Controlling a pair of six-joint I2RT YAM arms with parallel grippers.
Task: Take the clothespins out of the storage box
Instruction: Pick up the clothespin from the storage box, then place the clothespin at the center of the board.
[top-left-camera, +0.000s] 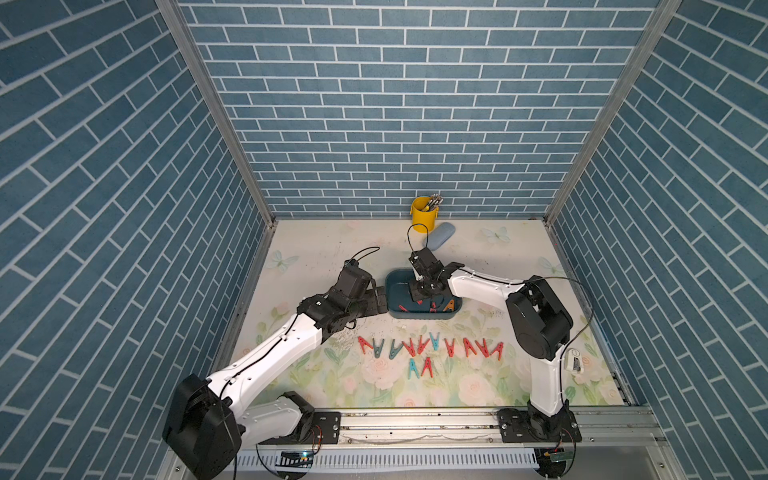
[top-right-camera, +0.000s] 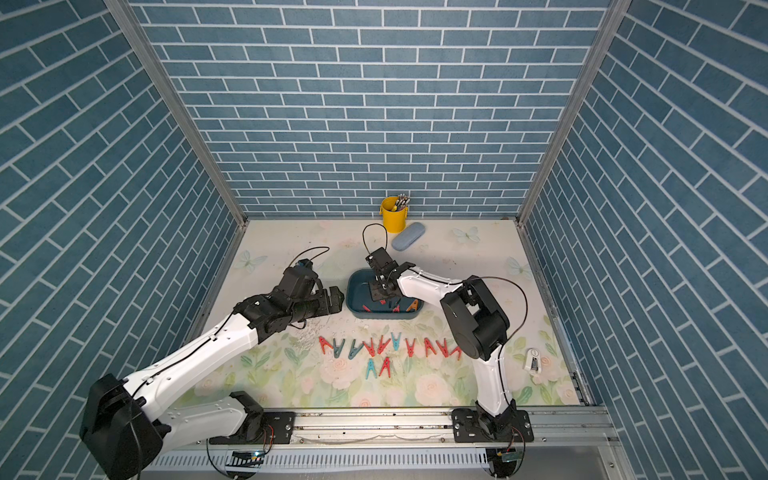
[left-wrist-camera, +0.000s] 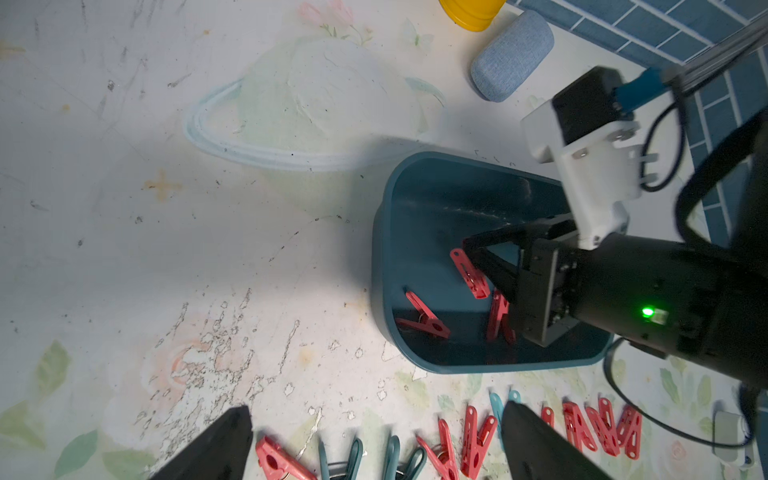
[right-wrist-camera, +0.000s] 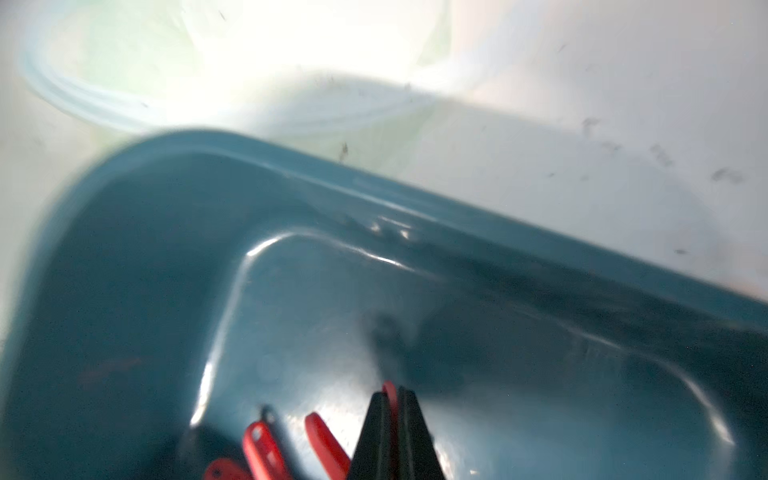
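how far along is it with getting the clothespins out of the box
Done: about a dozen clothespins lie on the table in front of the storage box. In hand: the right gripper is down in the box, shut on a red clothespin. Left: at least two more red ones and an orange one lie inside. The left gripper hangs open beside the box.

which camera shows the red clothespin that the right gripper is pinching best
Left wrist view: the red clothespin shows almost whole at the tips of the right gripper. The right wrist view gives only a red sliver between the shut fingers. In both top views the gripper partly covers it.
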